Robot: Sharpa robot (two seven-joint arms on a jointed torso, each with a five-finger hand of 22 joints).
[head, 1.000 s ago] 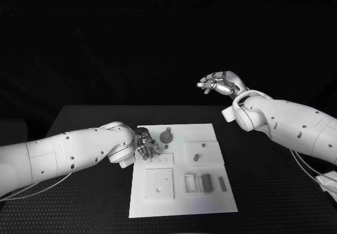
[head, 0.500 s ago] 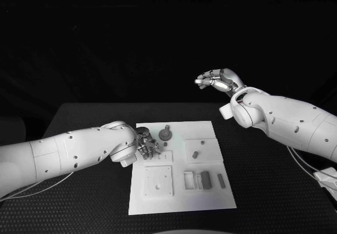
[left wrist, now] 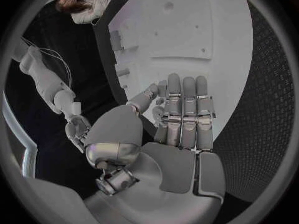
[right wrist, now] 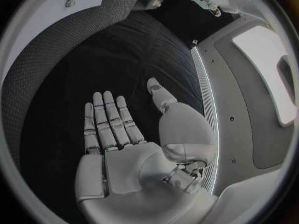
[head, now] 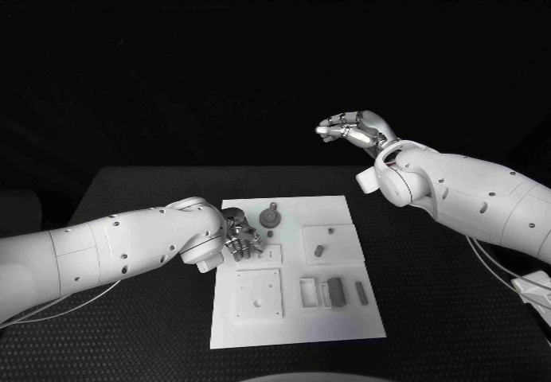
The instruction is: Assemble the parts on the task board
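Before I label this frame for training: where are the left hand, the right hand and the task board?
left hand (head: 239, 237): head view, on its knuckles.
right hand (head: 353, 130): head view, on its back.
task board (head: 333, 326): head view, bare near corner.

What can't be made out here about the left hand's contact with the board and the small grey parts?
- Head view: the silver left hand lies over the white task board's upper left corner; its own fingers hide what is beneath them.
- Left wrist view: its fingers hide the board under them, so touch or grip cannot be told.
- Head view: the round dark grey part and the small grey bars are too small to tell seated from loose.
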